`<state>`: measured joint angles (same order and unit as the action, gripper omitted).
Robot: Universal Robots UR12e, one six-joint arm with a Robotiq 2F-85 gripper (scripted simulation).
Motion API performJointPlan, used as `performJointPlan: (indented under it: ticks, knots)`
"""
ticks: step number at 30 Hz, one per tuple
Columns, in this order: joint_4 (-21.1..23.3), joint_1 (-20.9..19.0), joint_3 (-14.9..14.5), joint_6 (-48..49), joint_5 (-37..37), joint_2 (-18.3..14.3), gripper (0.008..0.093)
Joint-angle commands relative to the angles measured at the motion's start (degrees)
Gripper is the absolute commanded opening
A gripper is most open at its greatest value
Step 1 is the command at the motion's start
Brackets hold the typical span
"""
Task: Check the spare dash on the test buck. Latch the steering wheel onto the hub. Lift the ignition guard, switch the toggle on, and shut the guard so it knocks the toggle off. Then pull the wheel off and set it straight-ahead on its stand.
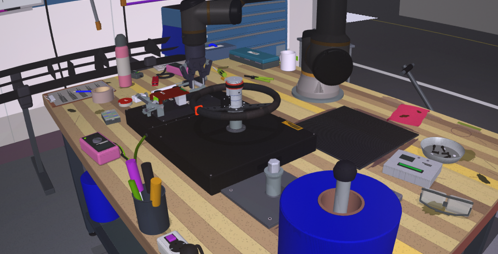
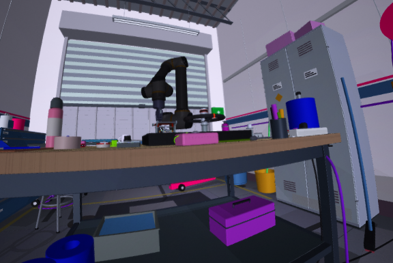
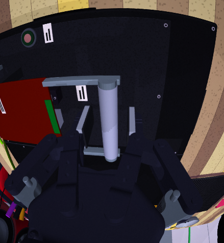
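Observation:
The red ignition guard (image 1: 169, 96) (image 3: 21, 111) lies flat on the far left part of the black test buck (image 1: 223, 137). A grey frame carries a pale round handle bar (image 3: 108, 120) at the guard's far end. My gripper (image 1: 195, 78) (image 3: 106, 127) is open and empty, pointing down with the handle bar between its fingers. The black steering wheel (image 1: 237, 101) sits on the hub column (image 1: 234, 94), whose red-ringed top stands above the rim. The grey wheel stand (image 1: 273, 179) stands empty on its plate at the bench's near edge. The toggle is hidden.
A blue tool chest (image 1: 243, 26) stands behind the bench beside the arm's base (image 1: 318, 89). A pink bottle (image 1: 122, 61), tape roll (image 1: 102, 94) and small tools lie left of the buck. A ribbed black mat (image 1: 355, 134) lies to its right, and a blue drum (image 1: 339, 214) stands near.

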<state>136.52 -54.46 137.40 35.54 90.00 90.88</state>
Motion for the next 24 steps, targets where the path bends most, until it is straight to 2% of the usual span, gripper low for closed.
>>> performJointPlan:
  ticks: [1, 9, 24]
  knots:
    - [0.0, 0.0, 0.0, 0.0, 0.0, 0.0, 0.044]
    - [0.0, 0.0, 0.0, 0.0, 0.0, 0.0, 0.043]
    - [0.0, 0.0, 0.0, 0.0, 0.0, 0.0, 0.013]
